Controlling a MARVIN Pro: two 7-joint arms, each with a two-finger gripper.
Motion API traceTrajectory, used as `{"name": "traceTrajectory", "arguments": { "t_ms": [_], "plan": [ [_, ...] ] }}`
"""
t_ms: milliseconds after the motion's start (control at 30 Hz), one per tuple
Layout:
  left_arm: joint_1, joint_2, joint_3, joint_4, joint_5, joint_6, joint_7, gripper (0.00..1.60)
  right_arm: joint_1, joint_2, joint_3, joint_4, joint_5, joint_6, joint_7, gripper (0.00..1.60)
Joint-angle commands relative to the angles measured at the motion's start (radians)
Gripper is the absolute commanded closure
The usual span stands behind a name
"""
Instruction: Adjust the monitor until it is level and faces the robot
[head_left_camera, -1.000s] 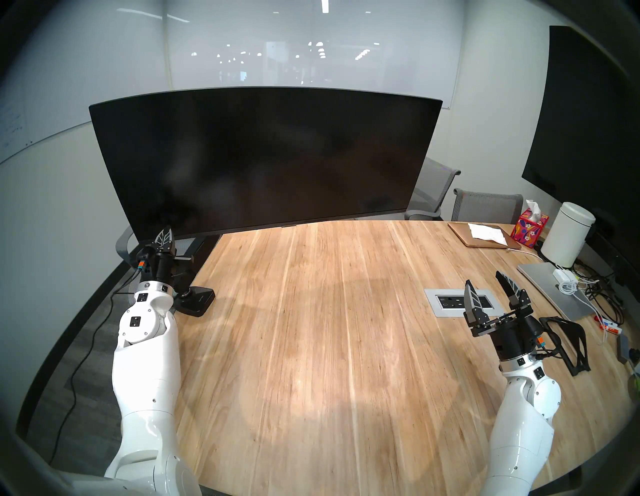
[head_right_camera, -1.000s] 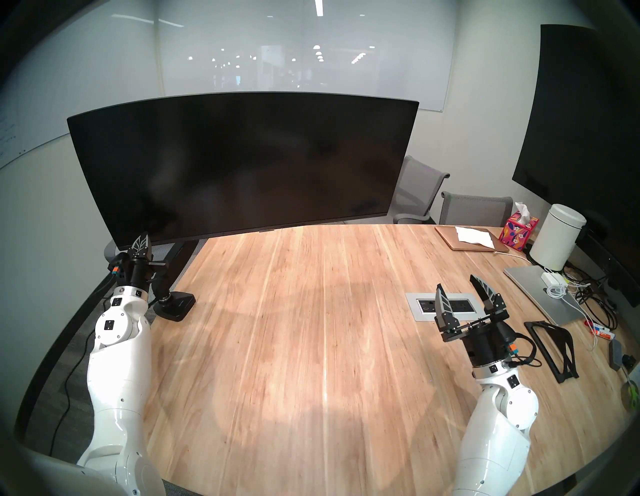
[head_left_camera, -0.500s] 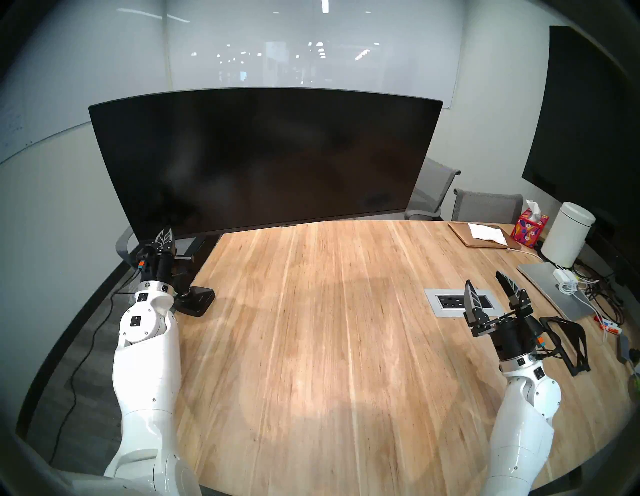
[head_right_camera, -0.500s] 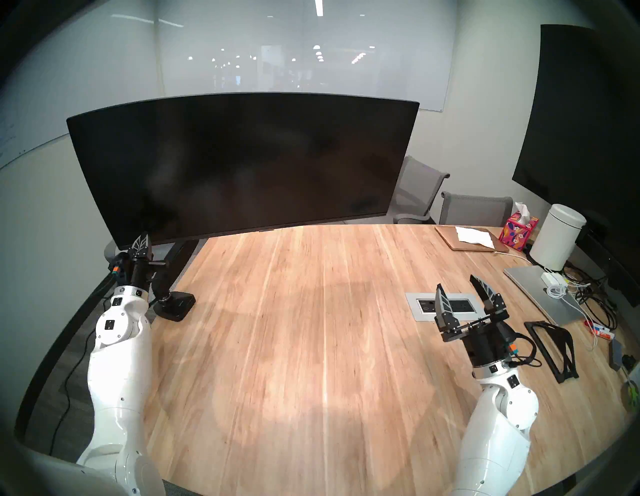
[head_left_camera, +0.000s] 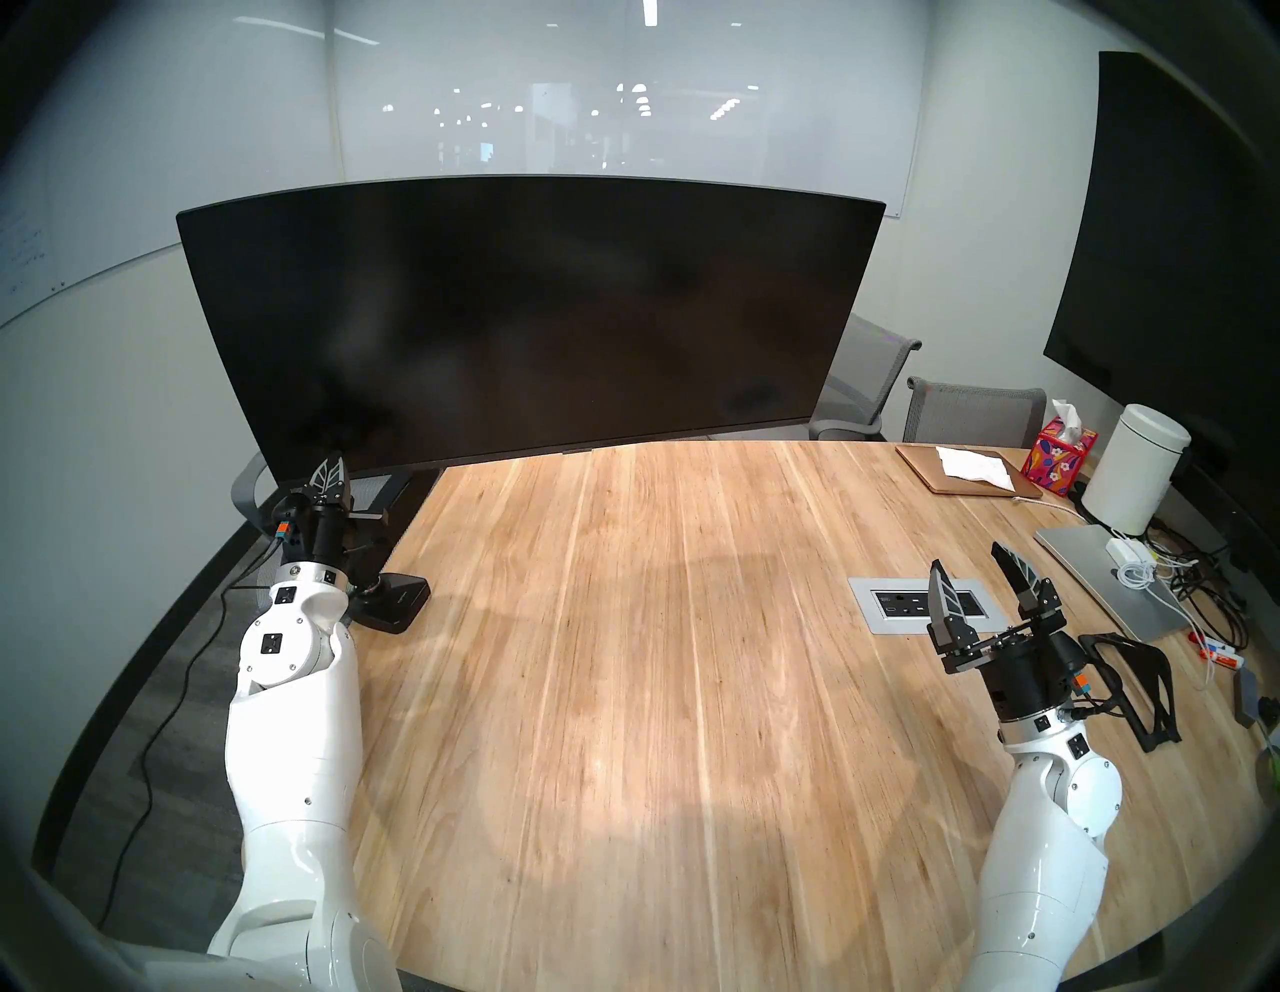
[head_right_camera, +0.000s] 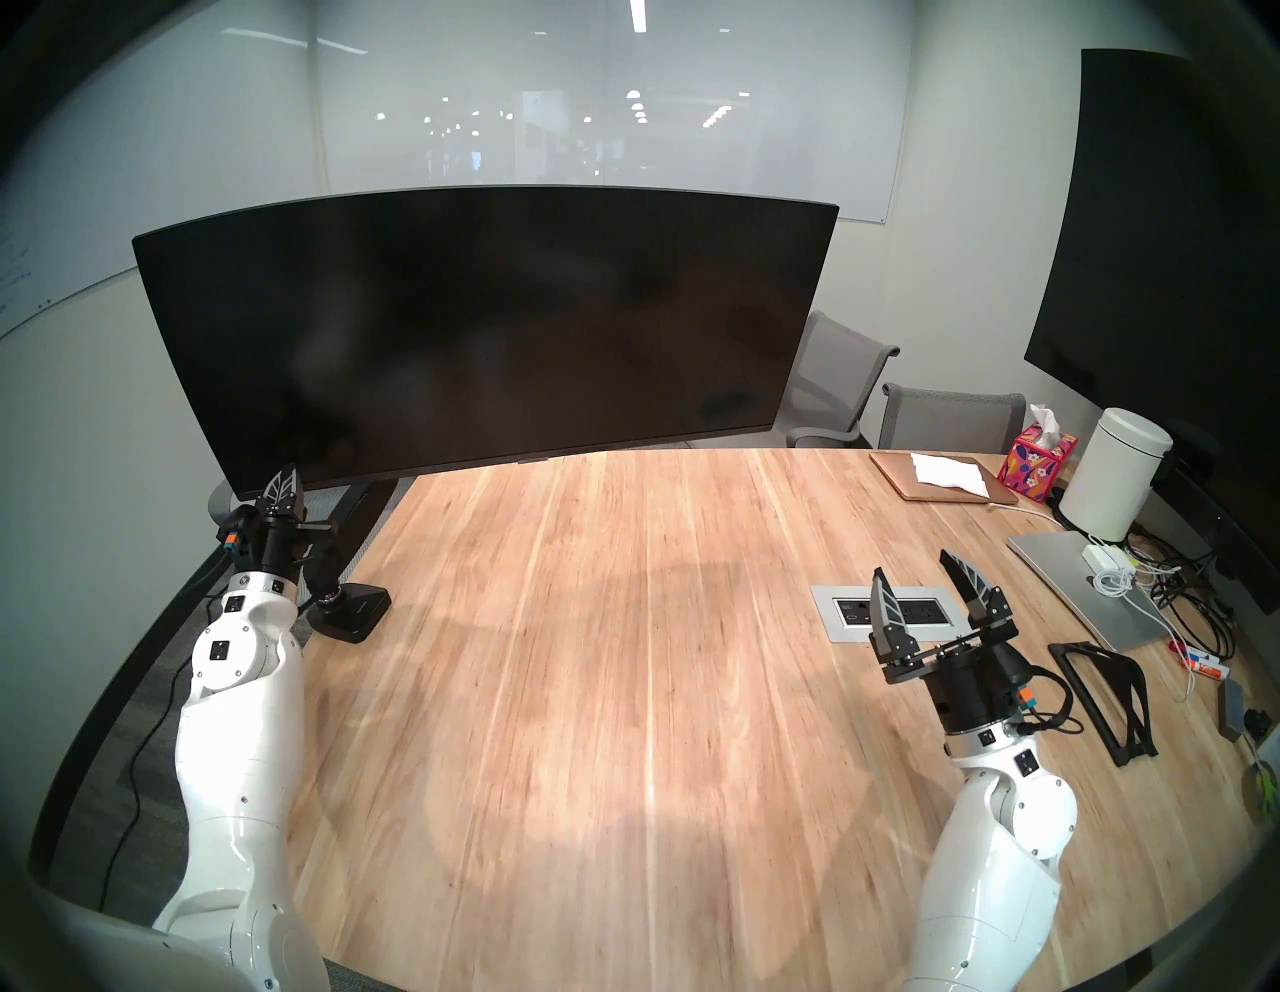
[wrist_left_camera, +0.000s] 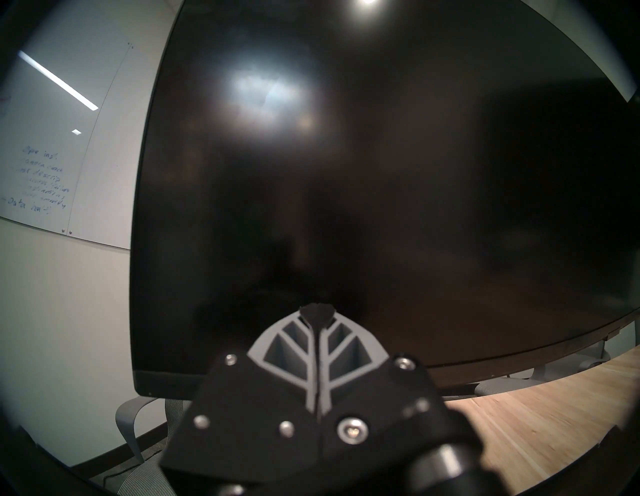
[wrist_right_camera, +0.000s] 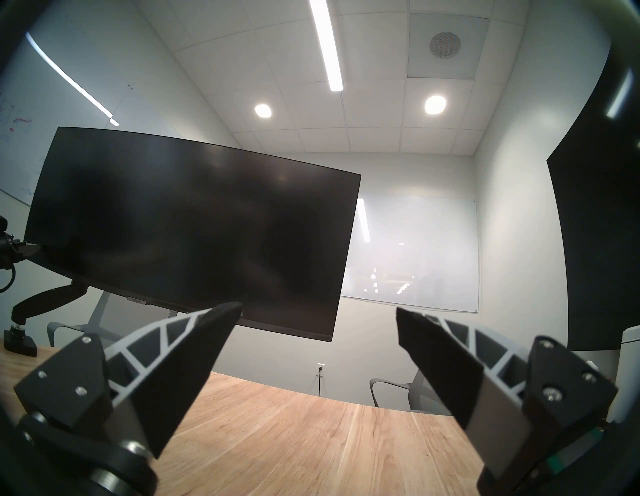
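Note:
The monitor is a very wide curved black screen on a black jointed arm with its base clamped at the table's far left. In the head views its left end hangs lower than its right. My left gripper is shut and empty, with its tips at the screen's lower left corner. In the left wrist view the closed fingertips point at the dark screen; I cannot tell if they touch it. My right gripper is open and empty above the table at the right, far from the monitor.
A wooden table has a power outlet box under my right gripper. On the right are a silver laptop, cables, a black stand, a white canister and a tissue box. A larger flat black screen hangs on the right wall. Grey chairs stand behind.
Almost nothing. The monitor's left edge has crept very slightly to the left. Both arms look unmoved.

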Motion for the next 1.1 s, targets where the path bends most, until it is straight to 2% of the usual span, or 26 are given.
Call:
{"name": "traceTrajectory", "arguments": {
  "t_ms": [0, 567, 1067],
  "plan": [
    [0.002, 0.003, 0.003, -0.048, -0.003, -0.002, -0.008, 1.6, 0.003, -0.002, -0.001, -0.019, 0.01, 0.001, 0.002, 0.0],
    [0.065, -0.01, 0.013, -0.115, -0.019, 0.004, -0.029, 1.6, 0.003, -0.002, -0.001, -0.019, 0.01, 0.001, 0.002, 0.0],
    [0.224, -0.022, 0.031, -0.215, -0.034, -0.037, -0.125, 1.6, 0.003, -0.002, -0.001, -0.018, 0.01, 0.001, 0.002, 0.0]
  ]
}}
